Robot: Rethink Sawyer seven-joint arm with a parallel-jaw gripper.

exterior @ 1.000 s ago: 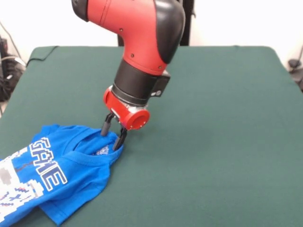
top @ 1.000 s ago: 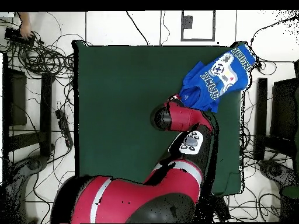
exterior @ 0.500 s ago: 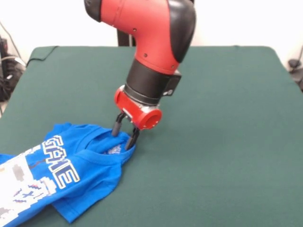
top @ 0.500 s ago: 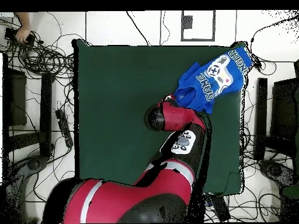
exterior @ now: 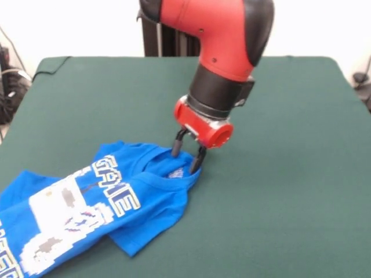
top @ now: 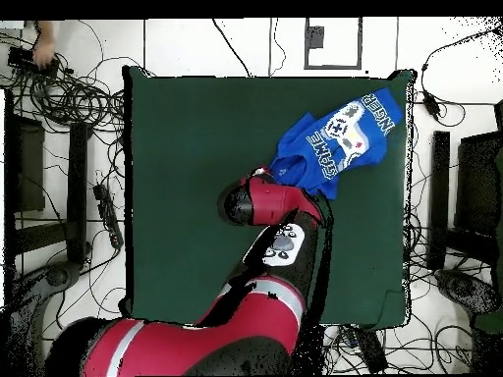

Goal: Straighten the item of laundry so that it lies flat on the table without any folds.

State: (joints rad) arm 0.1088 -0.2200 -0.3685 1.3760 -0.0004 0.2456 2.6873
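The item of laundry, a bright blue T-shirt (exterior: 98, 205) with white lettering and a controller print, lies rumpled on the dark green table (exterior: 278, 174) at the near left of the front view. Its lower part runs off the picture's bottom left. My gripper (exterior: 186, 159) is open at the shirt's collar edge, with the blue cloth hooked between the fingers. In the overhead view the shirt (top: 334, 137) lies at the table's upper right, and the arm's wrist hides the gripper there.
The red and black arm (exterior: 220, 69) comes down over the table's middle. Cables (top: 69, 93) and dark equipment lie on the floor around the table (top: 196, 196). A person's hand (top: 44, 39) shows at the overhead view's top left corner.
My gripper has dragged the shirt by its collar to the right in the front view, toward the table's middle. More of the shirt's print now lies on the table.
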